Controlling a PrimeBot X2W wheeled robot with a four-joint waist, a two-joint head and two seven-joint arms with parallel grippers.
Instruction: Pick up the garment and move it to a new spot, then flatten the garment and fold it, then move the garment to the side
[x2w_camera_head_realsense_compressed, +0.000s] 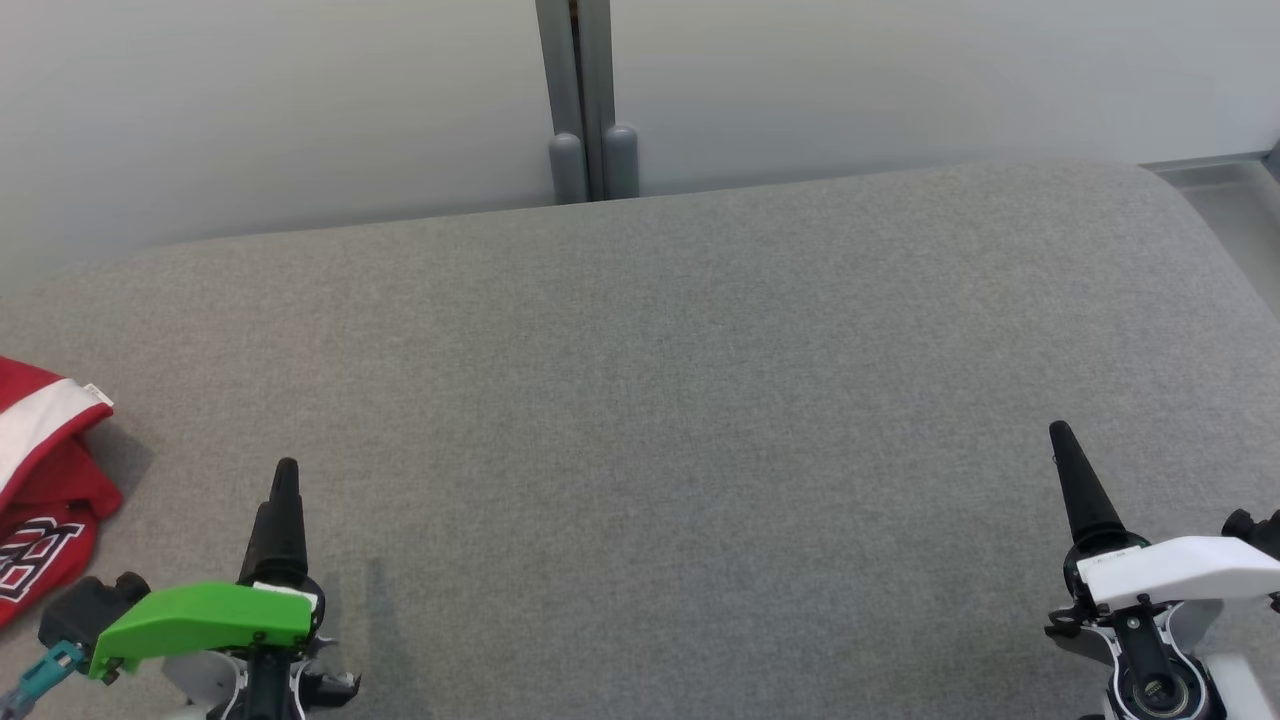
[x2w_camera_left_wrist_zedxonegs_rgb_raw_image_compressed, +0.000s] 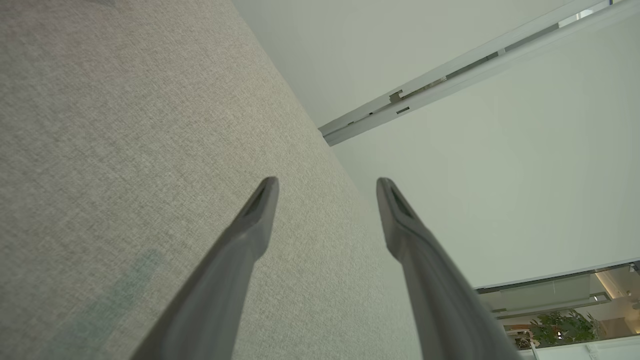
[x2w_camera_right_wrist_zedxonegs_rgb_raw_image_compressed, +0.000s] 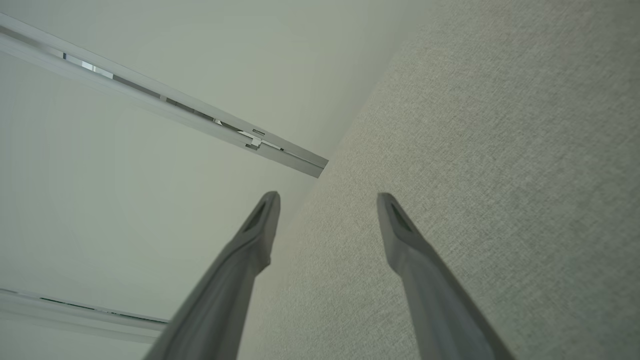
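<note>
Garment (x2w_camera_head_realsense_compressed: 40, 480): red with a white band and dark lettering, it lies crumpled at the left edge of the head view, on the table (x2w_camera_head_realsense_compressed: 650, 400), near the left gripper (x2w_camera_left_wrist_zedxonegs_rgb_raw_image_compressed: 327, 186) but not touched by it.

The left gripper's two dark fingers (x2w_camera_left_wrist_zedxonegs_rgb_raw_image_compressed: 250, 235) stand spread wide with nothing between them. They hover above bare grey fabric, tips pointing toward the far edge of the table. In the head view this gripper appears edge-on at the lower left, and a green cover (x2w_camera_head_realsense_compressed: 210, 615) sits over its wrist.

The right gripper (x2w_camera_right_wrist_zedxonegs_rgb_raw_image_compressed: 327, 201) is spread just as wide, and its fingers (x2w_camera_right_wrist_zedxonegs_rgb_raw_image_compressed: 405, 240) hold nothing. It sits at the lower right of the head view under a white cover (x2w_camera_head_realsense_compressed: 1180, 565), well apart from the garment, with the whole width of the table between them.

The table is covered in a grey woven cloth and has rounded far corners. Behind it stands a pale wall (x2w_camera_head_realsense_compressed: 300, 100) with a grey upright post (x2w_camera_head_realsense_compressed: 585, 100) at the middle. The left wrist view catches a green plant (x2w_camera_left_wrist_zedxonegs_rgb_raw_image_compressed: 565, 330) in its lower right corner.
</note>
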